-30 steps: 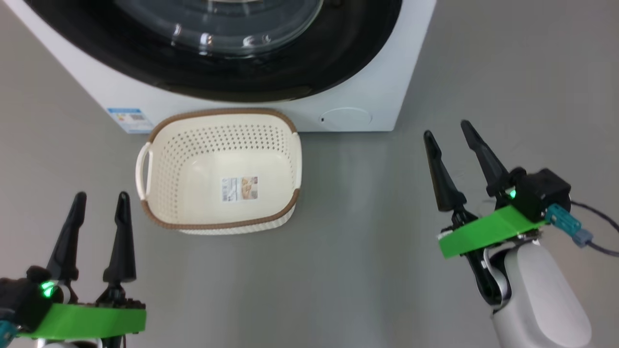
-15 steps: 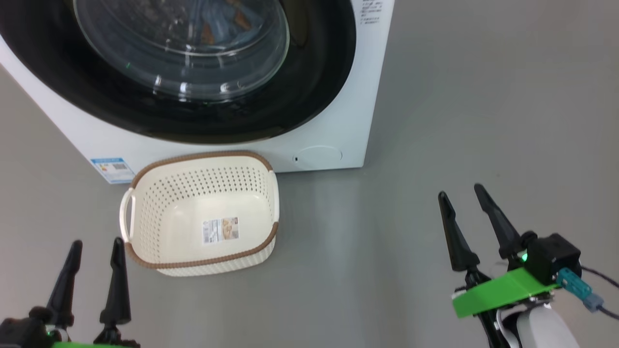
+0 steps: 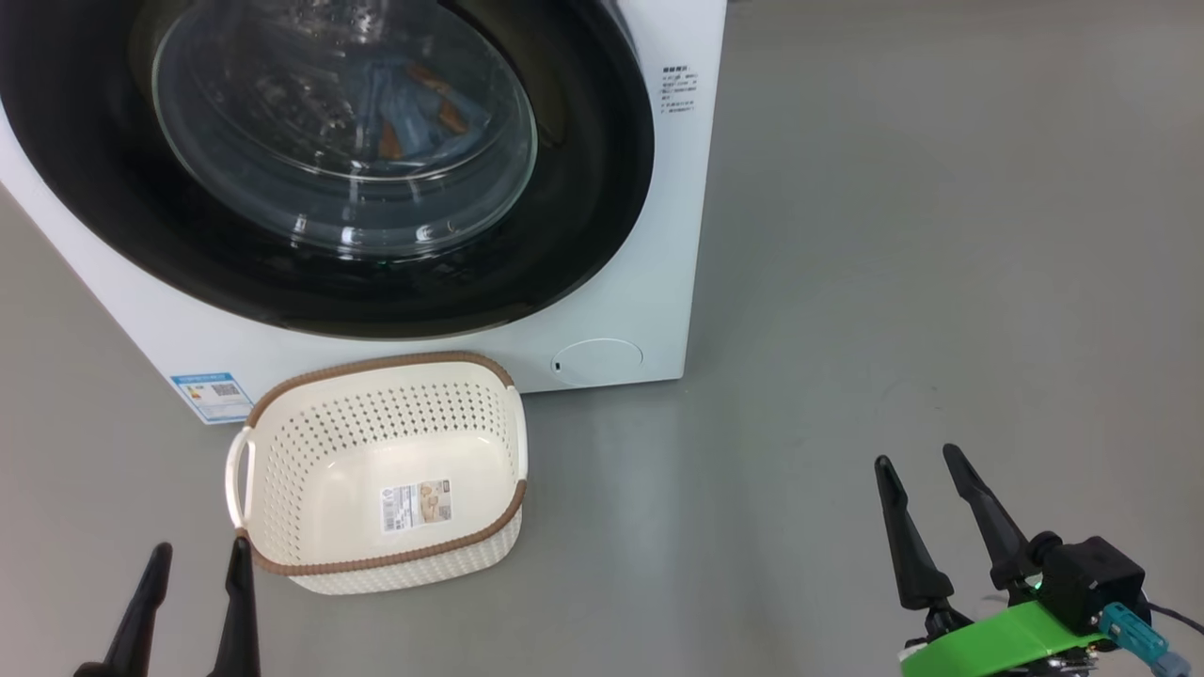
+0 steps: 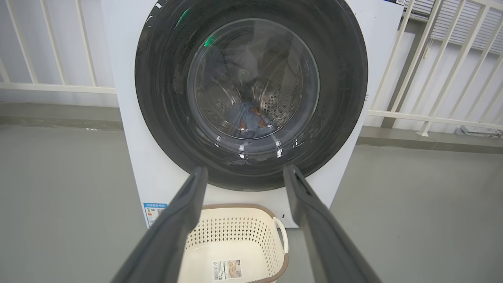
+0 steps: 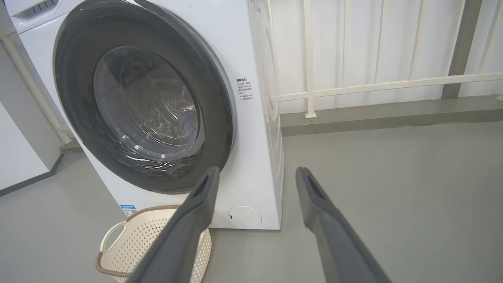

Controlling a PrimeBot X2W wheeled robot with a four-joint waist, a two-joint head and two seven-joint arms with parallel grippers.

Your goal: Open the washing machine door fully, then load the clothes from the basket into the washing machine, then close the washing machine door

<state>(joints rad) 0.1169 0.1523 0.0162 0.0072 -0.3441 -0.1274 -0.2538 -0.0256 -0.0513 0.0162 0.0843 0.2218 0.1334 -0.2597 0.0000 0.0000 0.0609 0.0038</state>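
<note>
Nearest, the left jaws stand released, their two long dark fingers (image 3: pixel 237 611) apart and pointing up the head view, one tip just beside the near left corner of the basket. The right jaws are likewise released and grasp nothing. Their dark fingers (image 3: pixel 903 536) rise from a green bracket (image 3: pixel 997 644) over bare grey floor (image 3: pixel 847 282), well apart from the basket.

The small cream-white perforated plastic basket with a brown woven-look rim (image 3: pixel 376 365) sits upright on the floor, just before the machine's front and below the door. Its long axis runs roughly along that front, with one side handle (image 3: pixel 233 470) on the robot's left. A paper label (image 3: pixel 415 505) lies on its floor, its print too small to read.

Behind it stands the big white boxy front-loading washing machine (image 3: pixel 673 235). Its large round door with a wide glossy black rim (image 3: pixel 593 188) lies shut against the front and faces the robot. Through the clear glass bowl, the light blue clothes with orange-brown marks (image 3: pixel 414 108) lie low in the steel drum.

A blue label (image 3: pixel 213 396) sits low on the machine's left and a round white flap (image 3: pixel 597 359) low on its right. A small block of dark print (image 3: pixel 677 89) beside the door can't be read. A white railing (image 5: pixel 373 84) stands farthest back.
</note>
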